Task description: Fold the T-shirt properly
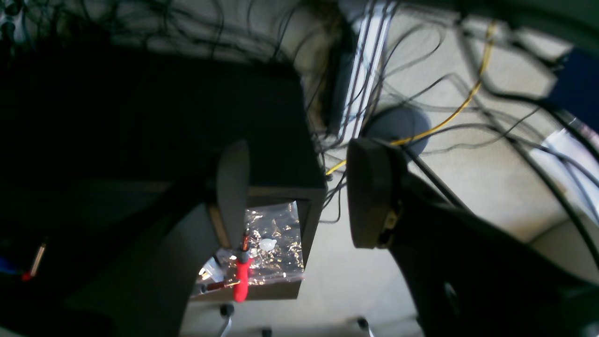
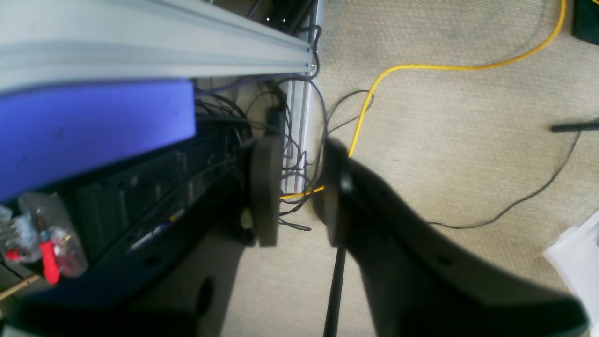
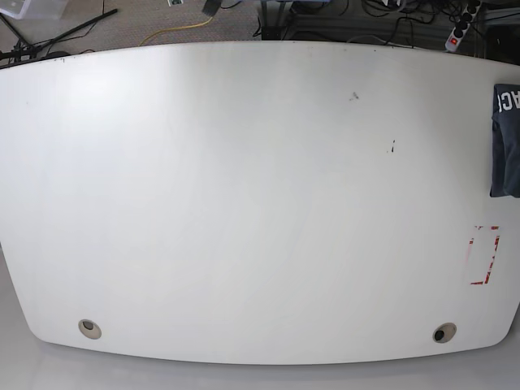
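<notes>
The T-shirt [image 3: 505,142] lies as a compact dark slate-blue bundle at the far right edge of the white table [image 3: 244,203], cut off by the frame, with white lettering [image 3: 507,99] showing at its top. Neither arm appears in the base view. In the left wrist view my left gripper [image 1: 299,196] is open over the carpeted floor, with nothing between its fingers [image 1: 369,192]. My right gripper [image 2: 299,192] is also open and holds nothing, hanging over the carpet and cables beside the table frame.
A red-marked rectangle [image 3: 484,255] sits near the table's right front, and two round holes [image 3: 90,328] [image 3: 444,332] lie by the front edge. Below are a yellow cable [image 2: 421,68], an aluminium rail [image 2: 140,47], a blue pad [image 2: 93,126] and a dark cabinet [image 1: 140,117].
</notes>
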Controlling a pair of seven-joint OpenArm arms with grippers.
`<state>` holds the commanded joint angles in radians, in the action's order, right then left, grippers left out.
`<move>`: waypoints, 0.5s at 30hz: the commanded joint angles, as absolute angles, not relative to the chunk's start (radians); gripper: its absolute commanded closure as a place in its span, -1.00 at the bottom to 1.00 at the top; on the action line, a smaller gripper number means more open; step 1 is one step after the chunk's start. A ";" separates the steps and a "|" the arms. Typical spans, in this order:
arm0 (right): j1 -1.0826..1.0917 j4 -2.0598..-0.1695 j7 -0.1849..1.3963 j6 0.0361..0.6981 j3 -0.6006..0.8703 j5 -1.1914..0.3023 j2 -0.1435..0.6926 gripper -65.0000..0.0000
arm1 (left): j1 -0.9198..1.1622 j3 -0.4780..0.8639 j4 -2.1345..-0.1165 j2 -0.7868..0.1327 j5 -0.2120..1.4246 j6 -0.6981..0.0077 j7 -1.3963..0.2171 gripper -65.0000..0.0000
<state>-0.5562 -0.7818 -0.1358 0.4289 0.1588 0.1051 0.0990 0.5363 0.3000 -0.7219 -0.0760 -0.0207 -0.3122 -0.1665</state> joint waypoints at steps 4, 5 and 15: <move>-0.476 -0.674 -0.136 0.360 0.157 0.110 0.099 0.56 | 0.403 0.298 -0.522 -0.088 -0.024 -0.312 -0.122 0.07; -0.453 -0.647 -0.136 0.349 0.157 0.110 0.099 0.56 | 0.380 0.288 -0.467 -0.093 -0.035 -0.312 -0.093 0.07; -0.277 -0.407 -0.133 0.332 0.157 0.110 0.107 0.56 | 0.248 0.165 -0.251 -0.101 -0.085 -0.173 0.002 0.06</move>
